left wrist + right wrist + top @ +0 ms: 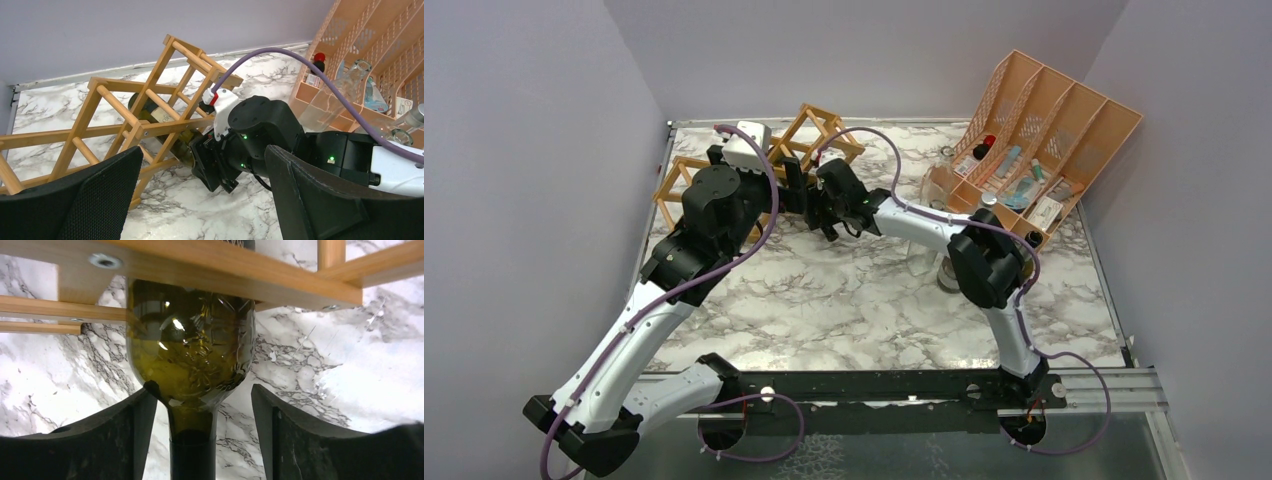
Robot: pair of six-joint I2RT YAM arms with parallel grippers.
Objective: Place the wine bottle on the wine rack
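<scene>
Wine bottle (190, 355) of dark green glass lies inside the wine rack (150, 90), a tan lattice of thin wooden sticks at the far left of the marble table (844, 300). The bottle's body passes through an open cell, with a wooden bar crossing above its shoulder, and its neck points out towards the right gripper (202, 400). That gripper's jaws are parted around the neck. Marble shows on both sides between the neck and the black fingers (125, 440), so they do not clamp it. One fingertip sits close against the shoulder.

The left gripper (203, 150) hovers nearby, facing the rack, spread wide and holding nothing. At the far right stands a peach slotted file organizer (1064, 120) holding small items.
</scene>
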